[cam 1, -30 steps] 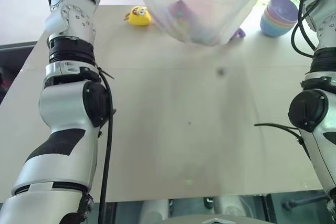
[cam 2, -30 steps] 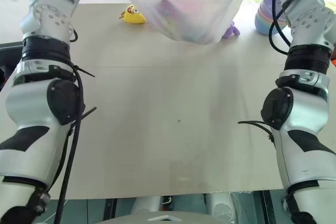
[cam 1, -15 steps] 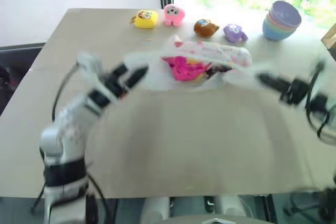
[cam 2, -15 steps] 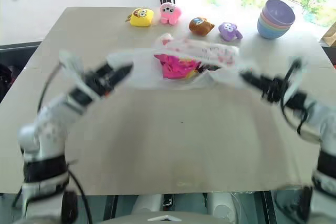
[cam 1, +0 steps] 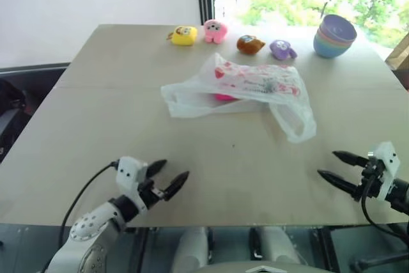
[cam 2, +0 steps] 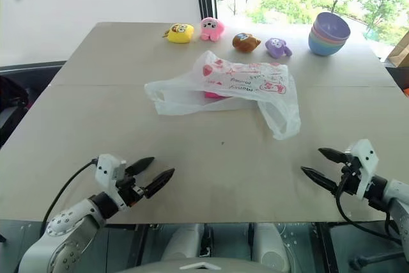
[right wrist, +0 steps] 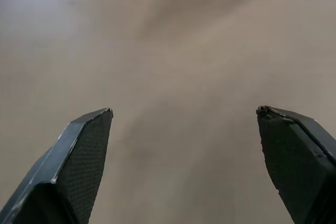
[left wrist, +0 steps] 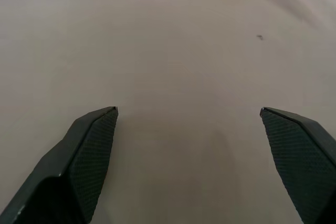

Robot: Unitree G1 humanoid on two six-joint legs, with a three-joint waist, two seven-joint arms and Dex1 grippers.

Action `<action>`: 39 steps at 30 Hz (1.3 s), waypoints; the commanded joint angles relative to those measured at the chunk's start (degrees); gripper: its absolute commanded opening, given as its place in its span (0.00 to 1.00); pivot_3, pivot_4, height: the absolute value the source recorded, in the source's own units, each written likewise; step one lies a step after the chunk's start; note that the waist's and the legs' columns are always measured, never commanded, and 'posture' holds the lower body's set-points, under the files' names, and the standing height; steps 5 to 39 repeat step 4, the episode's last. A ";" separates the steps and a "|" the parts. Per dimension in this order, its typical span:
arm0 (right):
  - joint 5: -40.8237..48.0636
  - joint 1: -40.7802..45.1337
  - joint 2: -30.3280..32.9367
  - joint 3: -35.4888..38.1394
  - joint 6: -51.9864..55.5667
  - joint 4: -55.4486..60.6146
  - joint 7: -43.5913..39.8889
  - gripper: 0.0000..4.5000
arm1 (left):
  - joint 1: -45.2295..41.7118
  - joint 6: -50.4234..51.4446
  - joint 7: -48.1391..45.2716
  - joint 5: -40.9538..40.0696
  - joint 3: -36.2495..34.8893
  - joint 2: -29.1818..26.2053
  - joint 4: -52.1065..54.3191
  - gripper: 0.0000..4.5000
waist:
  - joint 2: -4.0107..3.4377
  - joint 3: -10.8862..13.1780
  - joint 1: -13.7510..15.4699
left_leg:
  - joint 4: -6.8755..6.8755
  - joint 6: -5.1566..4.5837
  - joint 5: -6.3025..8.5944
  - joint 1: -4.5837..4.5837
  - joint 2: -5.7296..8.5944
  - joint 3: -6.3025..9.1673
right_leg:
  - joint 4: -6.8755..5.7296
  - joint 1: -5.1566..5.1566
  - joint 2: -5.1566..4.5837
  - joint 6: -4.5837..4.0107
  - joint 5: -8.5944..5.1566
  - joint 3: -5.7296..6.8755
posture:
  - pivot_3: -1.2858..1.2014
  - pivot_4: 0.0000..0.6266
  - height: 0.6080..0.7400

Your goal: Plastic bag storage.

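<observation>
Head view: the plastic bag point(cam 1: 246, 87), translucent white, crinkled, red-printed, is lying mid-table with something pink showing through. Wrist views: my left gripper point(left wrist: 189, 111) and my right gripper point(right wrist: 184, 109) are standing wide open, holding nothing, over bare table point(left wrist: 173, 51)
</observation>
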State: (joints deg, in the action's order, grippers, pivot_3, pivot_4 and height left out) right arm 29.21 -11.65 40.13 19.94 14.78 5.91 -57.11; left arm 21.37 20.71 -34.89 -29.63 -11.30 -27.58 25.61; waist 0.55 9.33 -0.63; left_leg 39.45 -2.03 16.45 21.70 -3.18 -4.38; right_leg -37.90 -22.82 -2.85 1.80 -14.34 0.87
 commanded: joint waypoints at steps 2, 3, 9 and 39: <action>-1.00 2.47 -2.63 1.75 -12.89 -3.69 -3.43 0.98 | -0.55 -7.02 -1.41 3.40 -1.10 0.08 -1.54 1.00 | 0.02 -0.02 -0.01 | -0.09 -0.01 0.01 0.08 0.00 -0.13 | 0.01 -0.19 0.07 -0.15 0.09 -0.15 | 0.52 0.24 1.00; -1.01 2.62 -3.13 1.63 -13.95 -4.17 -3.56 0.98 | -0.55 -8.15 -1.13 4.10 -1.03 0.35 -1.74 1.00 | 0.03 -0.02 0.00 | -0.20 -0.01 0.01 0.16 0.01 -0.18 | 0.01 -0.31 0.08 -0.13 0.10 -0.22 | 0.52 0.24 1.00; -0.81 2.63 -3.44 1.46 -14.24 -4.48 -3.68 0.98 | -0.45 -8.51 -1.03 4.42 -0.82 0.48 -1.80 1.00 | 0.03 -0.02 0.00 | -0.23 -0.01 0.02 0.17 0.01 -0.20 | 0.03 -0.33 0.10 -0.07 0.13 -0.24 | 0.52 0.24 1.00; -0.81 2.63 -3.44 1.46 -14.24 -4.48 -3.68 0.98 | -0.45 -8.51 -1.03 4.42 -0.82 0.48 -1.80 1.00 | 0.03 -0.02 0.00 | -0.23 -0.01 0.02 0.17 0.01 -0.20 | 0.03 -0.33 0.10 -0.07 0.13 -0.24 | 0.52 0.24 1.00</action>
